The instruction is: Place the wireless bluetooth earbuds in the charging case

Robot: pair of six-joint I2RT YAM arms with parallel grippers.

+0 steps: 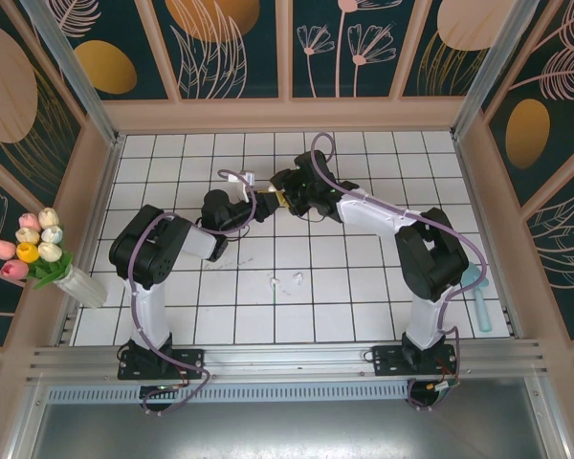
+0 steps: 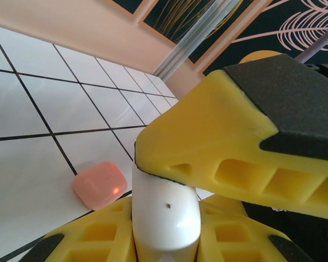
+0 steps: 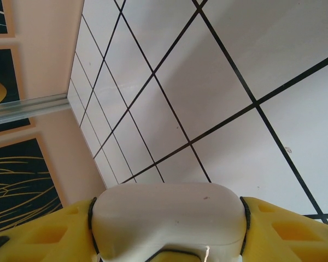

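Part of the white case [image 3: 169, 213], seemingly pinched between right fingers [image 3: 287, 229], is cropped.

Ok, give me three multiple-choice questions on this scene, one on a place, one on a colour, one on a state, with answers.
1. The pink case lies: A on a wall; B on the tiled table; C on an arm.
2. The case in the right gripper is: A white; B blue; C black.
3. The white earbuds are: A loose on the tiles; B inside a case; C held.
Answers: B, it rests on a tile; A, its shell shows white; A, both lie bare mid-table.
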